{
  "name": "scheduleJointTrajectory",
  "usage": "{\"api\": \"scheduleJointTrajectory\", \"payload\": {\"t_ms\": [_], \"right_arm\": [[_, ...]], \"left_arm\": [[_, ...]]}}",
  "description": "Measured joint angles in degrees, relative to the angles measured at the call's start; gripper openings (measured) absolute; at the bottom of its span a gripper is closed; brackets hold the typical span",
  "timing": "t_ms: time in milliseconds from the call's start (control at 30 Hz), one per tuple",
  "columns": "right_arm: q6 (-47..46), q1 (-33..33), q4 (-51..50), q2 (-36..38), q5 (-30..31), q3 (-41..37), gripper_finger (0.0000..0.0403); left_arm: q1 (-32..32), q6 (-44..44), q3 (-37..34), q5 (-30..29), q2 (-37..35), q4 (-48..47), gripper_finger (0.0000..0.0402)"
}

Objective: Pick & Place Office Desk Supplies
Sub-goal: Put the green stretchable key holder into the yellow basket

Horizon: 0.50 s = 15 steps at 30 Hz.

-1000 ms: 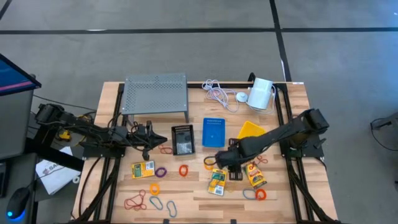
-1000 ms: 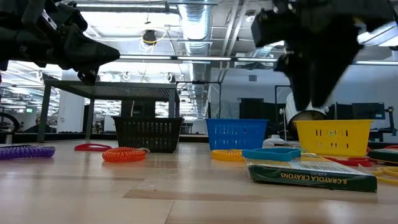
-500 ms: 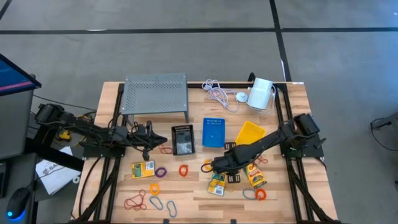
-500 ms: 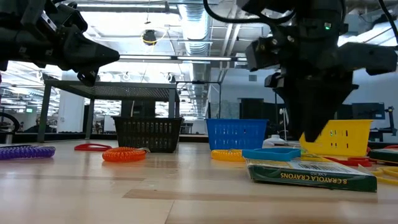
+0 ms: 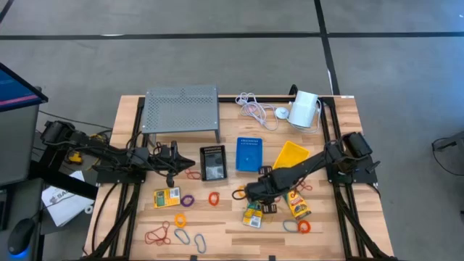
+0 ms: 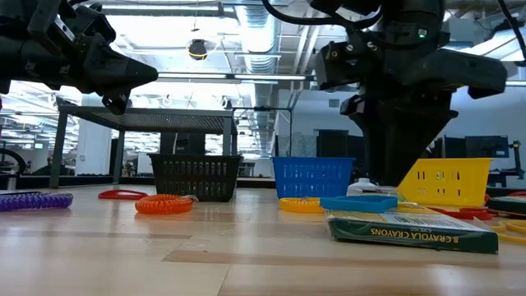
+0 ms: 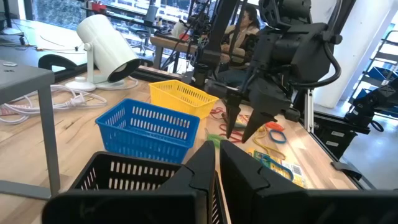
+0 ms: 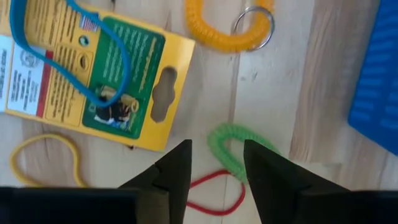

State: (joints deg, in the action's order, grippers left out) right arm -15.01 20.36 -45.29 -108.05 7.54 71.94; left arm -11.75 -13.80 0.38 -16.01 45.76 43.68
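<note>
My right gripper points down, open, low over the table's middle. A small green coiled loop lies on the wood just ahead of its fingertips; whether a finger touches it I cannot tell. Beside it lie an orange coiled loop with a key ring, a red loop and a yellow crayon packet with a blue loop on it. Black, blue and yellow bins stand behind. My left gripper waits shut, level, by the black bin.
A grey perforated riser, a coiled white cable and a white cylinder device stand at the far side. Two more yellow packets and several loose loops lie along the near side. A person sits beyond the table.
My right gripper has moved toward the table's left edge and a little nearer, sinking down toward the loops beside the crayon packet. The loops, packets and bins lie as before.
</note>
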Motion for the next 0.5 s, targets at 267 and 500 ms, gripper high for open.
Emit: {"api": "scheduleJointTrajectory", "payload": {"t_ms": [267, 500], "right_arm": [[0.0, -0.2, 1.0, -0.7, 0.0, 0.0, 0.0181], [0.6, -0.2, 0.3, -3.9, 0.2, 0.0, 0.0176]], "left_arm": [[0.0, 0.0, 0.0, 0.0, 0.0, 0.0, 0.0021], [0.0, 0.0, 0.0, 0.0, 0.0, -0.1, 0.0021]]}}
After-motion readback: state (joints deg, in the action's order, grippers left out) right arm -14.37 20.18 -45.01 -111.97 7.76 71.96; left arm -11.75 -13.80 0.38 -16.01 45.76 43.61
